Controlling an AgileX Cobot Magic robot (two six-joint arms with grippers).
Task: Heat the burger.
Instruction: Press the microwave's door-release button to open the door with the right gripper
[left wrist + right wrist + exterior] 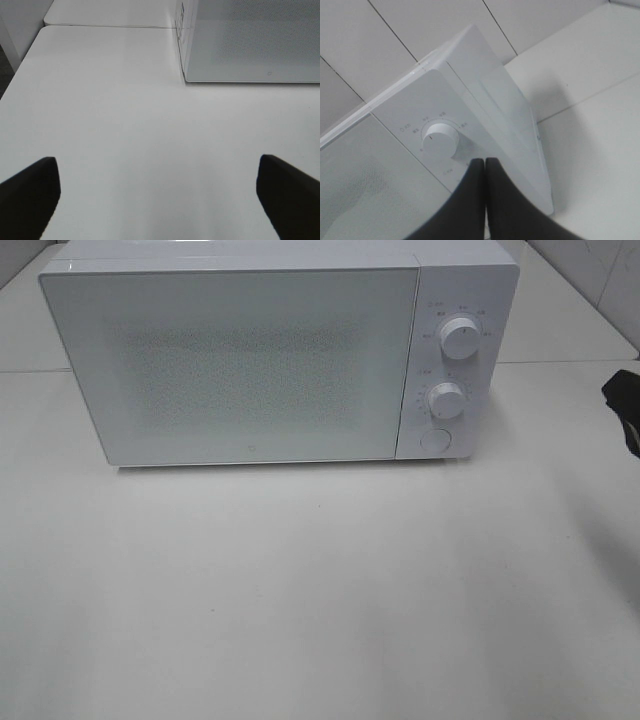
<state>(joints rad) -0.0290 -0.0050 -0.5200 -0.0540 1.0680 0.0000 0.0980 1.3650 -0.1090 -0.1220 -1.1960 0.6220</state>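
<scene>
Exterior high view: the white microwave [240, 360] stands at the far side of the white table [300, 590], front facing the camera. Its door [150, 370] is closed, and the speckled window panel is too opaque to see through. The control panel to the right of the door carries an upper knob [459, 337], a lower knob [446, 399] and a round button [434, 439] below them. A dark part of the right arm [622, 405] shows at the right edge, beside the microwave and apart from it.

Burger: it is visible in no view, so its location cannot be told.

Left wrist view: the left gripper [157, 195] hangs above bare table surface, in front of the door's lower left corner and well apart from it. Its two dark fingers [30, 192] are spread wide with nothing between them.

Right wrist view: the right gripper [485, 170] sits near the control panel's right end, its tips pointing just below the upper knob. Whether the tips touch the panel cannot be told. Its fingers [465, 200] are pressed together with only a thin seam between them, pinching nothing. A tiled wall [395, 40] rises behind the microwave.
</scene>
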